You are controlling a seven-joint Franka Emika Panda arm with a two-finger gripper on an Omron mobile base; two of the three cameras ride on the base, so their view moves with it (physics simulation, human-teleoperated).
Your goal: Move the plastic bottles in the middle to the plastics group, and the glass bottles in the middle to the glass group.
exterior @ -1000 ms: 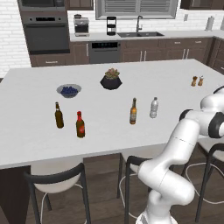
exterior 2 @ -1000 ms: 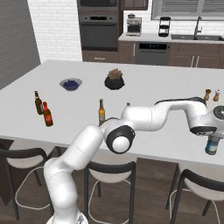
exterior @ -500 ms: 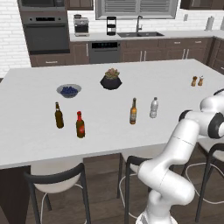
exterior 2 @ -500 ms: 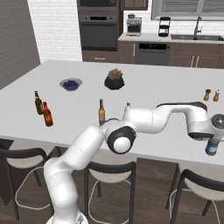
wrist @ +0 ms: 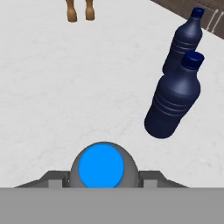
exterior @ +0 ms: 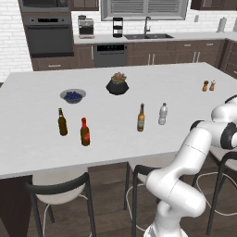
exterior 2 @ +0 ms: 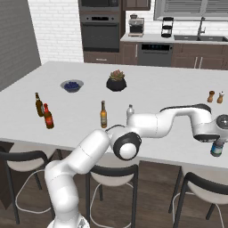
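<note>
Partly done: one plastic bottle is at the far end, two middle bottles wait.
Left base view: the slim amber long-necked glass bottle (exterior: 141,118) and the small whitish plastic bottle (exterior: 162,114) stand side by side mid-counter, well apart from the dark brown beer bottle (exterior: 62,122) and the red-necked brown bottle (exterior: 84,132). Right base view: the gripper (exterior 2: 216,141) is clamped on the clear blue-labelled plastic bottle (exterior 2: 217,149) near the white counter (exterior 2: 178,147)'s right end. Hand view: two dark blue ribbed bottles (wrist: 173,103) stand near; whether the held one is set down, I cannot tell.

Matt white counter (exterior: 41,139), glossy amber btl (exterior: 141,118)
</note>
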